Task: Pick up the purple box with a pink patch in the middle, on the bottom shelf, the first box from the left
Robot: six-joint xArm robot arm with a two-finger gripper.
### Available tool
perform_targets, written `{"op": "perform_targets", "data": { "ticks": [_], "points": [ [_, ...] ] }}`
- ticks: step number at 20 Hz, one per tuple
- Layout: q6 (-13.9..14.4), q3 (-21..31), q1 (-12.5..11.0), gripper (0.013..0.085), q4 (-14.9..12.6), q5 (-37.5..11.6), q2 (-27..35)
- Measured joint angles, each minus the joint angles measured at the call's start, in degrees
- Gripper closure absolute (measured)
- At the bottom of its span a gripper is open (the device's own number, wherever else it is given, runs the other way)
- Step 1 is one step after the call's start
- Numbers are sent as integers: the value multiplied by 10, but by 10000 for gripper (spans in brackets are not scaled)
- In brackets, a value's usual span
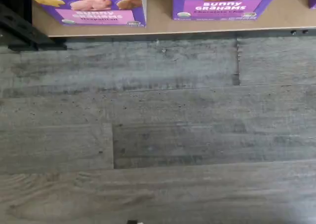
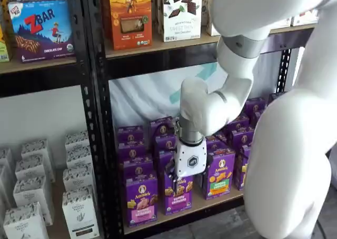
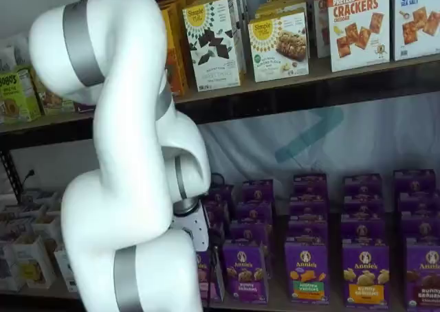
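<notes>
arm: glossy white jointed robot arm point(image 2: 231, 91) bent downward before the shelves | tool: white-bodied gripper point(image 2: 181, 180) spread wide, holding nothing | target: small purple cardboard box with pink panel point(image 2: 141, 199) upright, long axis vertical, face forward, leftmost on the tan wooden bottom shelf point(image 2: 205, 206)

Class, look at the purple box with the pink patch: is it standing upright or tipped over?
Upright: the purple box stands on the bottom shelf, front facing out, logo above the pink patch.
</notes>
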Motion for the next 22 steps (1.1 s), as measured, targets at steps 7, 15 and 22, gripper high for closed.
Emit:
{"op": "perform_targets", "data": {
  "ticks": [7, 15, 22],
  "points": [
    [-57, -48, 4, 130, 63, -32, 72],
    [-45, -90, 12, 130, 58, -55, 135],
    [29, -137, 27, 130, -4, -62, 184]
  ]
}}
